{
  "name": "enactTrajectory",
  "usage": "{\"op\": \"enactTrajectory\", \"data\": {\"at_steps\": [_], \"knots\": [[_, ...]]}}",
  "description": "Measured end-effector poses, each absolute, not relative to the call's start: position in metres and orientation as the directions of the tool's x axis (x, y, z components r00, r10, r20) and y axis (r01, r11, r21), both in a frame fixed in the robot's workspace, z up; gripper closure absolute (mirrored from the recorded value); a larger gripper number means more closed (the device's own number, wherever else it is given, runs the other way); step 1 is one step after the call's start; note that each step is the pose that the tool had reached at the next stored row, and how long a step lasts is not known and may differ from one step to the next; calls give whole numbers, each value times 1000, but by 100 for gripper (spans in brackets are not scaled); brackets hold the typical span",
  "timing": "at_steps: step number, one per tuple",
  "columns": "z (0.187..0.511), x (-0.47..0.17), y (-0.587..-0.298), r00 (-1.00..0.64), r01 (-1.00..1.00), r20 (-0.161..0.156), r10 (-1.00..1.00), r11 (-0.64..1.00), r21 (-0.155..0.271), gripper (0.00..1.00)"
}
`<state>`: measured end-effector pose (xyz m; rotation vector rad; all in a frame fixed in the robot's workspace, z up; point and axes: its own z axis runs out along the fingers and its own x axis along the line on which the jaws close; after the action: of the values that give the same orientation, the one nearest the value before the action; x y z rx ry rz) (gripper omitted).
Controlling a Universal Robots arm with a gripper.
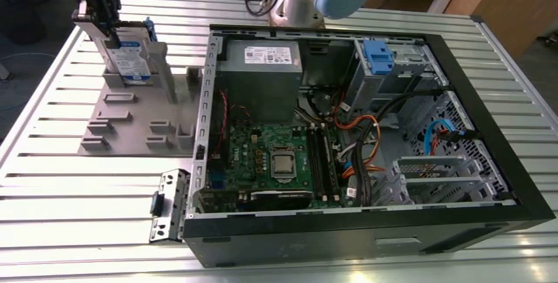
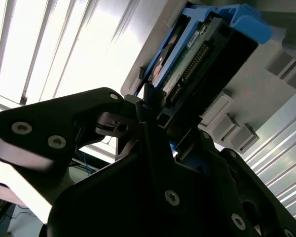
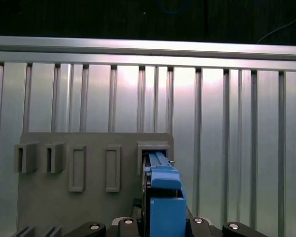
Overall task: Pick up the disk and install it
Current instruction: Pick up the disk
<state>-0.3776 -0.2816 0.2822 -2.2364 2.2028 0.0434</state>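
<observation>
The disk [image 1: 128, 58] stands on edge in a slot at the far end of the grey holder plate [image 1: 131, 126], its white and blue label facing the exterior camera, with a blue bracket around it. My black gripper [image 1: 100, 10] comes down on its top edge and is shut on the disk. In the second wrist view the gripper [image 2: 160, 118] clamps the end of the disk [image 2: 202, 59] with its connector row showing. In the first wrist view the blue bracket of the disk [image 3: 163, 192] sits between the fingers [image 3: 123, 224] above the holder plate [image 3: 89, 207].
An open computer case [image 1: 488, 165] lies to the exterior view's right of the holder, with a grey power supply box [image 1: 260, 74], a motherboard [image 1: 270, 159] and a drive bay with a blue latch [image 1: 377, 54]. A metal side bracket [image 1: 167, 204] lies on the slatted table [image 1: 70, 198].
</observation>
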Motion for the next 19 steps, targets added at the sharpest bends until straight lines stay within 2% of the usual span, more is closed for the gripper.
{"op": "enactTrajectory", "data": {"at_steps": [10, 19], "knots": [[283, -378, -282, 15, -1000, -22, -1000, -15, 18, 64], [297, -378, -282, 15, -1000, -22, -1000, -15, 18, 64]]}}
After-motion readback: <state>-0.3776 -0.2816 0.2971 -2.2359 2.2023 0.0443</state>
